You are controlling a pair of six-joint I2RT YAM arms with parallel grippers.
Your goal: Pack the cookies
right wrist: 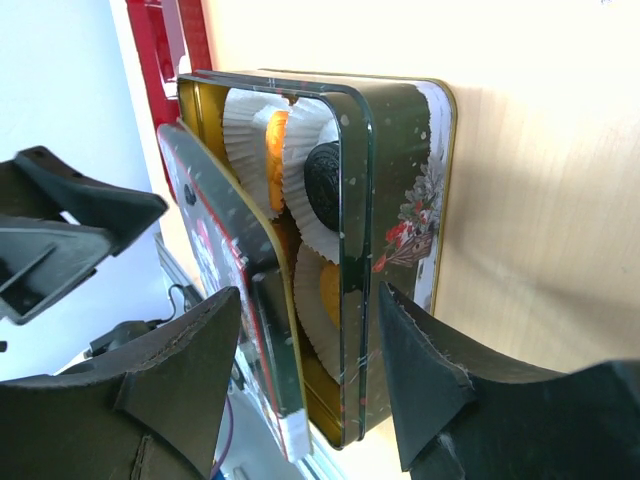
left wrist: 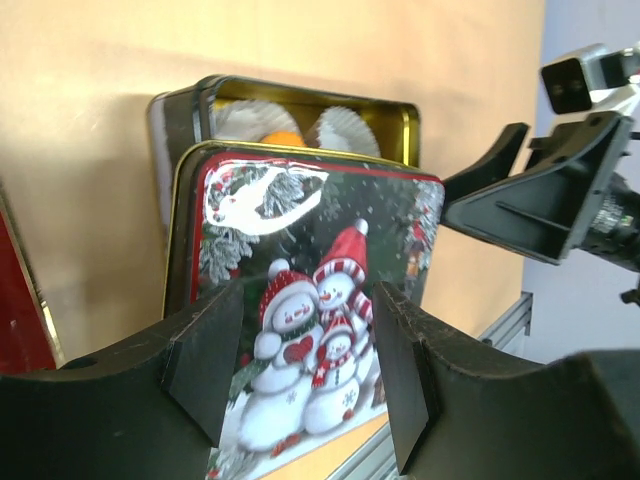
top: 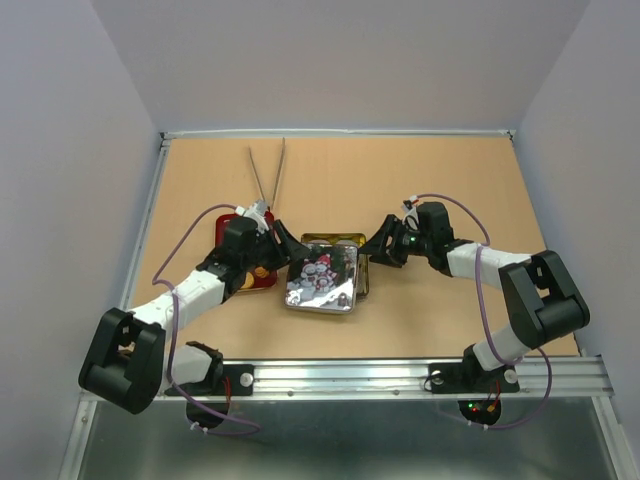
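An open dark tin sits mid-table. Its snowman lid lies askew and tilted over it, leaving the far side uncovered. The cookies sit in white paper cups inside the tin. The left wrist view shows an orange one. The right wrist view shows an orange one, a dark one and another orange one. My left gripper is open and empty at the tin's left side, with the lid beyond its fingers. My right gripper is open and empty at the tin's right side, its fingers astride the tin's edge.
A red tray lies under my left arm, beside the tin. Metal tongs lie at the back of the table. An aluminium rail runs along the near edge.
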